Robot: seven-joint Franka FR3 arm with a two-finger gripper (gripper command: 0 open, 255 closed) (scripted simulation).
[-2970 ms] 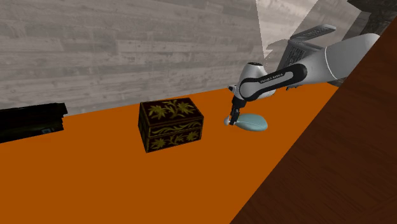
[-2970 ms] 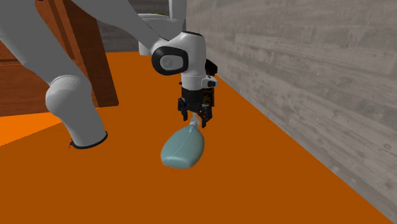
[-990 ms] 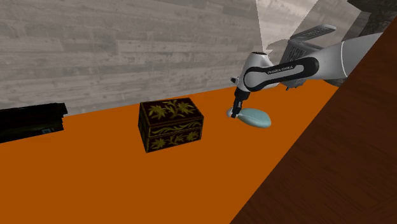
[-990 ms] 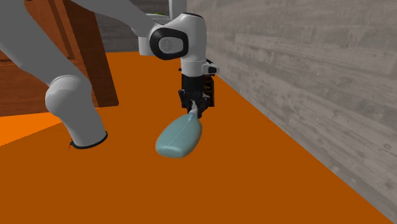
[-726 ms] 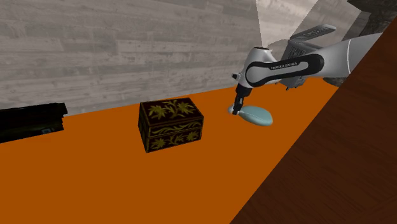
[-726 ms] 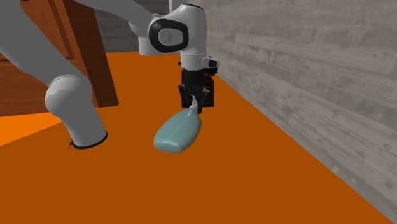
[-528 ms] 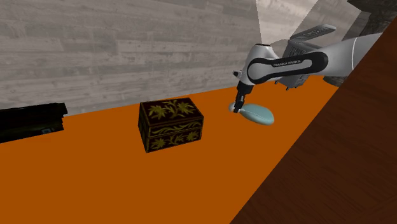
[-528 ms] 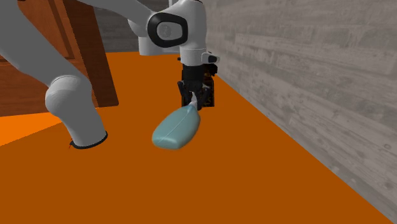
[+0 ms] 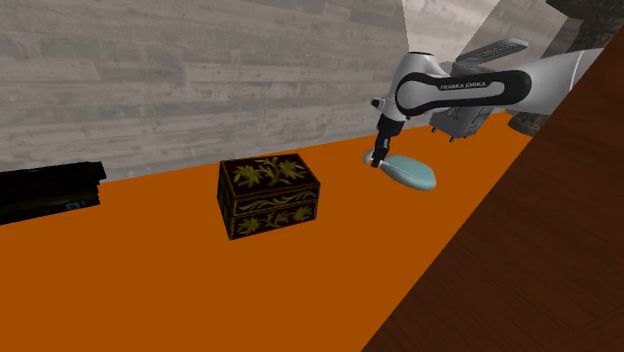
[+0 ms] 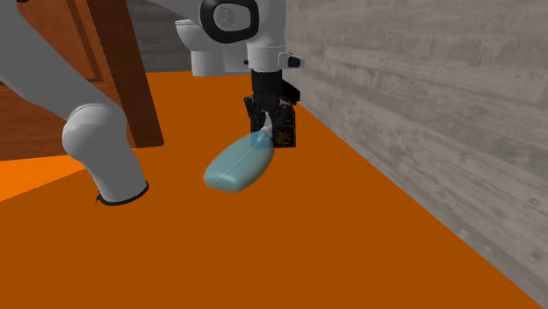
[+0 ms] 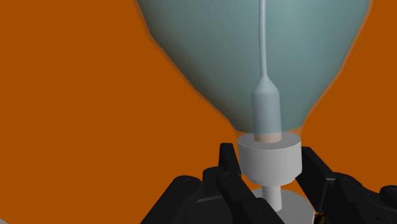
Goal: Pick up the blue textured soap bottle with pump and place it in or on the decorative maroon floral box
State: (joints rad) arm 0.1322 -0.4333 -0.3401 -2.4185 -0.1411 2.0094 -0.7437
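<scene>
The pincer (image 9: 377,160) squeezes the neck of the pale blue soap bottle (image 9: 410,173), which hangs slanted over the orange table (image 9: 150,280) w/ its fat end away from the dark flowery box (image 9: 270,195), so the box waits toward the shoulder view's left.

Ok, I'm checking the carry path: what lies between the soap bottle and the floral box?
Nothing: in the shoulder view, the orange surface between the soap bottle and the floral box is bare.
</scene>
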